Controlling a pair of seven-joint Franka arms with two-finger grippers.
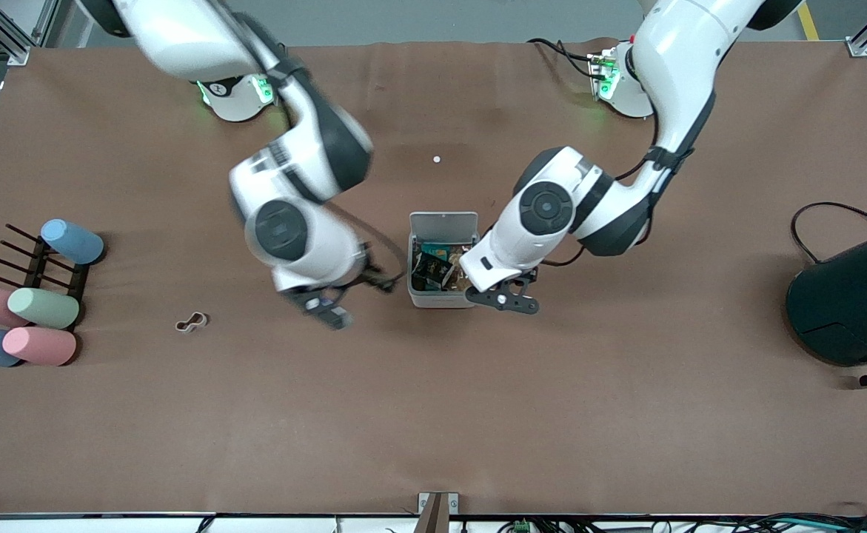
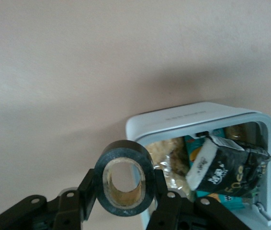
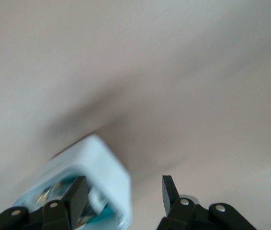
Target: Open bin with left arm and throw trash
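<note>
The white bin [image 1: 440, 296] stands mid-table with its lid [image 1: 444, 222] open and upright. Packets fill it, among them a black packet [image 2: 226, 167]. My left gripper [image 1: 503, 300] hovers over the bin's corner nearer the front camera, shut on the dark tape roll [image 2: 124, 178]. The bin also shows in the left wrist view [image 2: 174, 120]. My right gripper [image 1: 326, 311] is open and empty, beside the bin toward the right arm's end; the bin's corner [image 3: 102, 158] shows past its fingers. The white figure-eight loop [image 1: 191, 322] lies on the table farther toward that end.
Pastel cups [image 1: 41, 307] lie on and around a black rack [image 1: 33, 259] at the right arm's end. A big dark teal round container [image 1: 851, 296] with a black cable lies at the left arm's end. A small white dot [image 1: 437, 158] sits farther from the front camera than the bin.
</note>
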